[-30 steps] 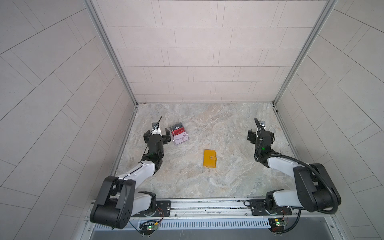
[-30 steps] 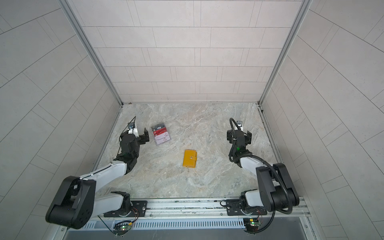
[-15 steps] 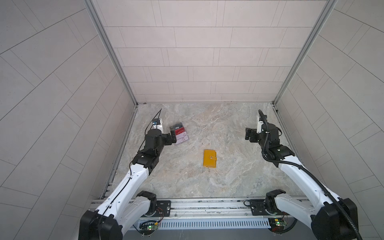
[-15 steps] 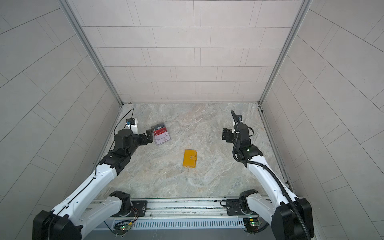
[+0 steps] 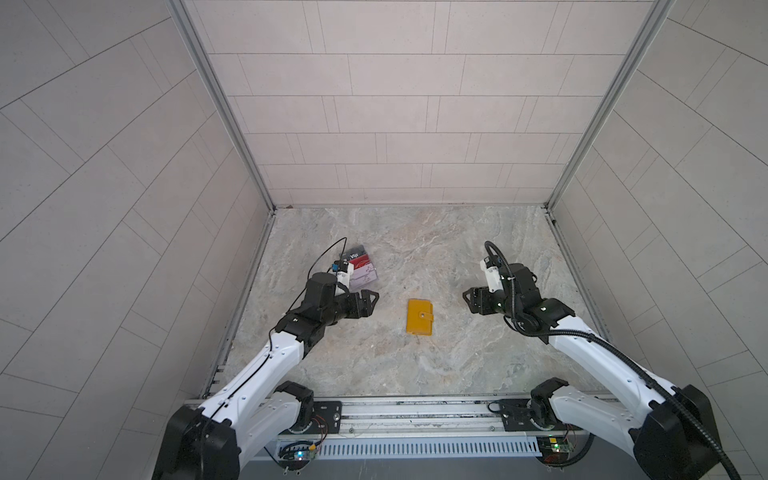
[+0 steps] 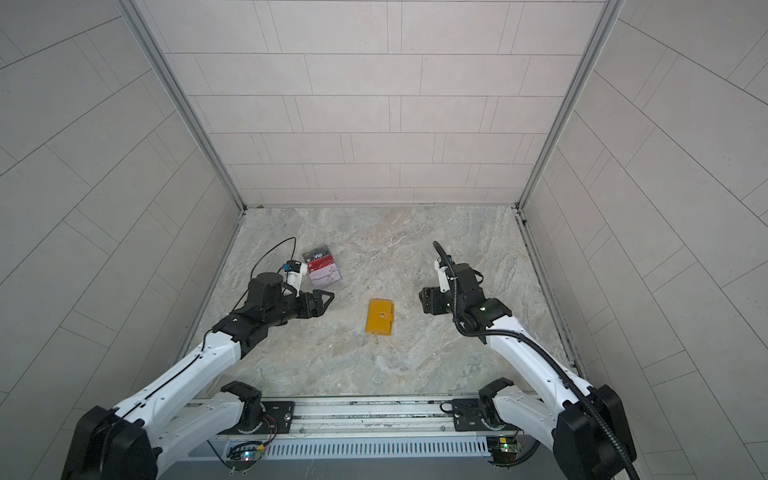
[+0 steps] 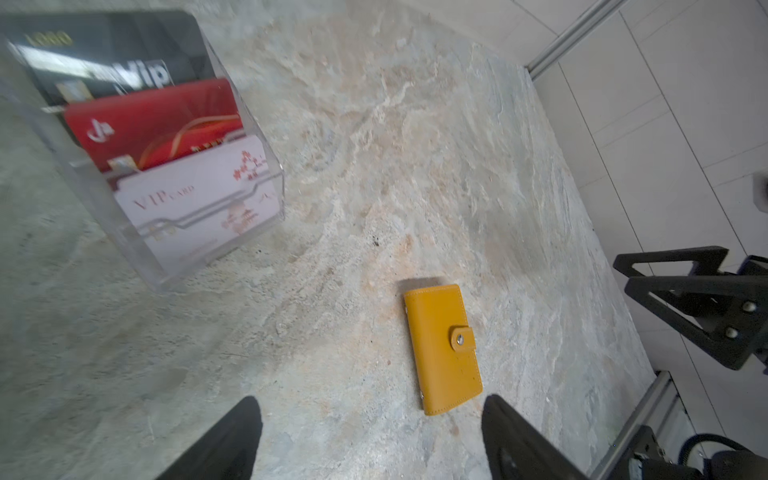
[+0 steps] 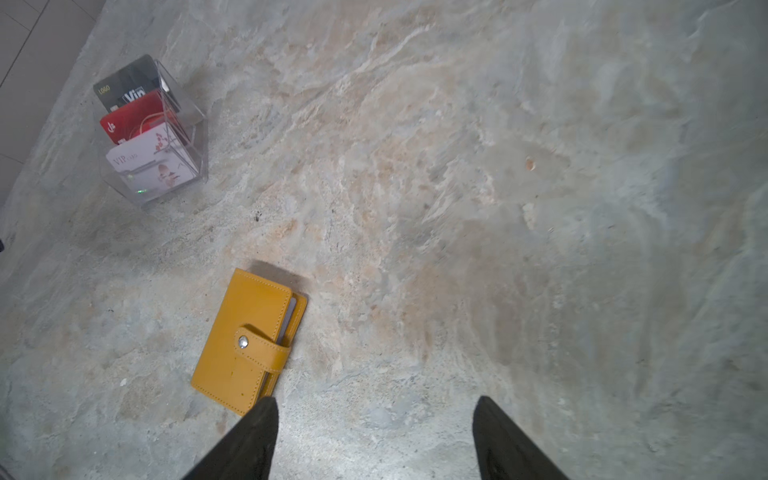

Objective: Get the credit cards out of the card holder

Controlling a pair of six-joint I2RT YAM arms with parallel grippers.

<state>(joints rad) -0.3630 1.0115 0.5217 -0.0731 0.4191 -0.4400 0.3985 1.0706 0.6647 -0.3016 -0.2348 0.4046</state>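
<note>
The left hand [image 5: 370, 302] hangs just above the bench [image 5: 415, 257] with its two fingers spread wide and nothing between them. Its wrist view shows the dark fingertips [image 7: 232, 440] apart over bare stone. The right hand [image 5: 469, 300] faces it from the opposite side, fingers likewise parted and empty [image 8: 374, 432].

Between the two hands, touched by neither, the card holder [image 5: 420, 317] lies flat on the bench. It is closed, and its strap tab [image 8: 259, 347] is snapped down over the open edge. From the right wrist view a sliver of pale sleeves [image 8: 291, 316] shows between the covers. Any credit cards inside are hidden by the shut cover.

Beyond the left hand, toward the back wall, stands a clear acrylic box [image 6: 322, 268] with slanted tiers. It holds a black card [image 7: 124, 54] lettered "Vip" at the rear, a red card [image 7: 149, 116] in the middle and a white card [image 7: 195, 199] in front. The box sits well apart from the card holder.
</note>
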